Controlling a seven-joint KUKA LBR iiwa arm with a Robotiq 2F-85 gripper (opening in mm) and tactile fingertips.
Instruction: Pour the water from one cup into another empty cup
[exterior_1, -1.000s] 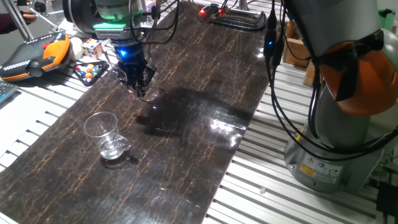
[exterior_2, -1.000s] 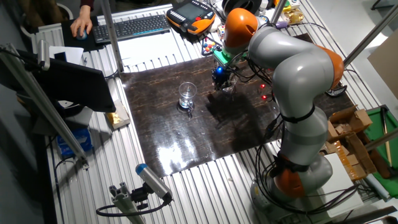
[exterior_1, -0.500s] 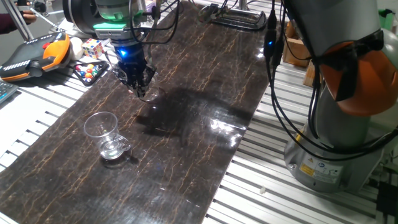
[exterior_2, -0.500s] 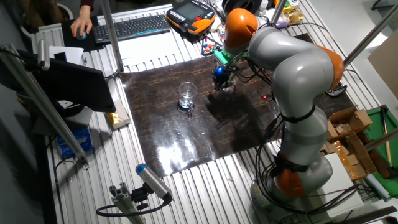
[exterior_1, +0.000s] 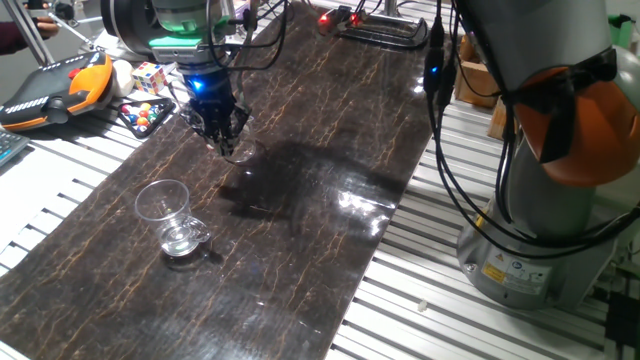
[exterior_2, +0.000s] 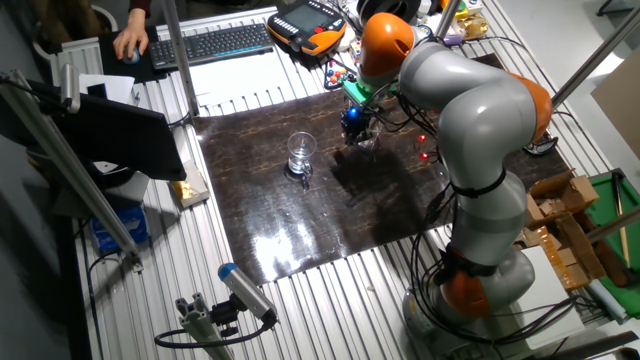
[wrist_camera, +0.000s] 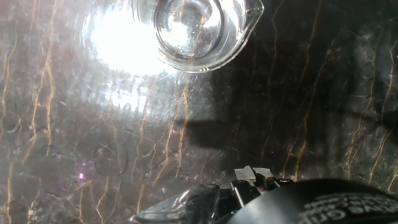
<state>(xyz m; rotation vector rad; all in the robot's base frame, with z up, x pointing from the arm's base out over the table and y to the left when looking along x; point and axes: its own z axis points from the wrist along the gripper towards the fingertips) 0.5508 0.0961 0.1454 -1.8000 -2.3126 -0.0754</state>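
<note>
A dark mat (exterior_1: 300, 200) with thin gold lines like cracks lies under the gripper, on a table (exterior_2: 330, 300) made of silver metal bars. Just beside the gripper, off the edge of the mat, sit a Rubik's cube (exterior_1: 149, 76) and a little tray of colored balls (exterior_1: 146, 115), and next to them is an orange and black control pad (exterior_1: 55, 88). Farther away there is a black keyboard (exterior_2: 215, 42) with a person's hand (exterior_2: 128, 42) beside it.
</note>
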